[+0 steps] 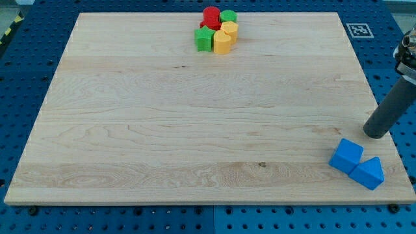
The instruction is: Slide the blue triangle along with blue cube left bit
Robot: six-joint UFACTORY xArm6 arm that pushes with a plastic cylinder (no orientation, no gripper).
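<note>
The blue cube (346, 156) sits near the board's bottom right corner. The blue triangle (369, 173) touches it on its lower right side, close to the board's bottom edge. My tip (374, 134) rests on the board near the right edge, just above and to the right of the blue cube, apart from both blue blocks by a small gap. The dark rod rises from it toward the view's upper right.
A cluster of blocks stands at the board's top middle: a red block (210, 16), a green block (228, 15), a green star-like block (205, 39) and two yellow blocks (223, 42). The wooden board (195, 117) lies on a blue pegboard table.
</note>
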